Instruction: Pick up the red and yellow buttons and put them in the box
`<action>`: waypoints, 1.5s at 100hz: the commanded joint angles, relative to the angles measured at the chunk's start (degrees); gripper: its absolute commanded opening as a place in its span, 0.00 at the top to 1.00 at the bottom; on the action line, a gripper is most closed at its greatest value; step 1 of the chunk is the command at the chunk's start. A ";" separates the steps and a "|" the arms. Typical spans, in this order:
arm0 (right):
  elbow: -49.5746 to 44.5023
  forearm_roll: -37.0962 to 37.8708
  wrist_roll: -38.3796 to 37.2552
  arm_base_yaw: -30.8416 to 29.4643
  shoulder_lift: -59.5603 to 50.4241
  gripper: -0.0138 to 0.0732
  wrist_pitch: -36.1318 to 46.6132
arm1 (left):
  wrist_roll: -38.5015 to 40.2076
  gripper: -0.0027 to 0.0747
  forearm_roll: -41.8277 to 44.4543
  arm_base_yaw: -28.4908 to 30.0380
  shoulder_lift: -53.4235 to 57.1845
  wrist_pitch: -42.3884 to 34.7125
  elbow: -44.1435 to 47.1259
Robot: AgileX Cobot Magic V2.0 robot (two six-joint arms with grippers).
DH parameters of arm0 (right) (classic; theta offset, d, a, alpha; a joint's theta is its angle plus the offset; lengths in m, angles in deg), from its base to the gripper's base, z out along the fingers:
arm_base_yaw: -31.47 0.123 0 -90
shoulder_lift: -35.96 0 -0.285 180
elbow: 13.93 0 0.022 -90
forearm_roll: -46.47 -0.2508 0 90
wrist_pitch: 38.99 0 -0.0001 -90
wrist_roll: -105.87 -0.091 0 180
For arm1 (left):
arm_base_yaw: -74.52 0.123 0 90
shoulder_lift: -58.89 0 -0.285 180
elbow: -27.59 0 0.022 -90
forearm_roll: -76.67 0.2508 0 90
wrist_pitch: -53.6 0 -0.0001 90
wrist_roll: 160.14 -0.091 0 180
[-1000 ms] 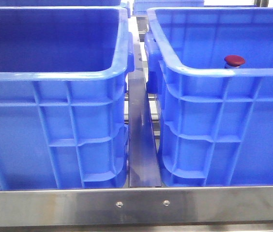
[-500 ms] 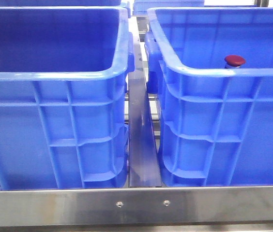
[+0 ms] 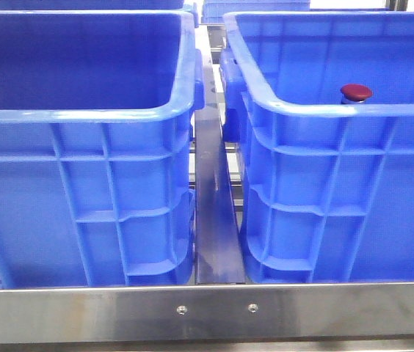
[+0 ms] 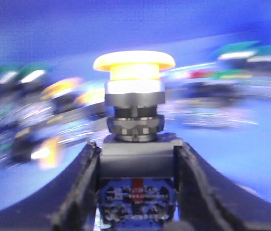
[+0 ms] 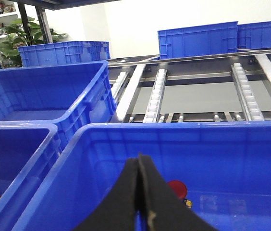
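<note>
My left gripper [image 4: 138, 149] is shut on the grey body of the yellow button [image 4: 134, 65], whose yellow cap points away from the wrist. Behind it is a motion-blurred blue crate floor with several loose buttons. The red button [image 3: 356, 92] stands inside the right blue box [image 3: 324, 110], just behind its front rim. In the right wrist view it [image 5: 177, 189] lies on that box's floor [image 5: 251, 192], beyond my right gripper [image 5: 139, 159]. That gripper is shut with nothing between its black fingers [image 5: 121, 197] and hovers over the box. Neither gripper shows in the front view.
A second, alike blue crate [image 3: 82, 114] stands on the left, with a steel rail [image 3: 214, 220] between the two. A steel bar [image 3: 207, 312] runs along the front. More blue crates [image 5: 198, 38] and roller tracks [image 5: 157, 91] lie beyond.
A small dark shape at the left edge of the front view, inside the left crate, has gone out of view. The red button and both crates have not moved.
</note>
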State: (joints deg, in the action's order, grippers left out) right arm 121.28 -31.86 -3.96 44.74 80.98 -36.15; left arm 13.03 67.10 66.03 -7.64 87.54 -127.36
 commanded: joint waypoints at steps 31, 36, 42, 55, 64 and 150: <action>1.52 0.29 0.23 -0.09 -0.27 0.92 -2.28 | 0.64 0.99 -5.03 -21.64 6.25 -5.73 -1.73; 1.52 0.29 0.23 -0.09 -0.27 0.92 -2.47 | 0.64 0.99 -5.01 -24.87 6.04 -7.45 -1.73; 1.52 0.29 0.23 -0.09 -0.27 0.92 -2.54 | 0.64 0.99 -5.01 -28.84 5.47 -9.80 -1.81; 1.52 0.29 0.23 -0.09 -0.27 0.92 -2.54 | -0.01 0.99 -4.90 -35.88 3.82 -13.51 -1.85; 1.52 0.29 0.23 -0.09 -0.27 0.92 -3.62 | -0.12 0.99 -4.52 -39.92 2.57 -15.00 -1.85; 1.52 -30.60 0.23 -0.09 7.22 0.16 -39.33 | -0.26 0.99 -2.76 -43.63 0.36 -15.62 -2.08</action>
State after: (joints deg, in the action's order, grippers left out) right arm 121.28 -54.36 -4.07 44.74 85.35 -67.34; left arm 12.70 64.75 22.90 -8.09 76.68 -127.13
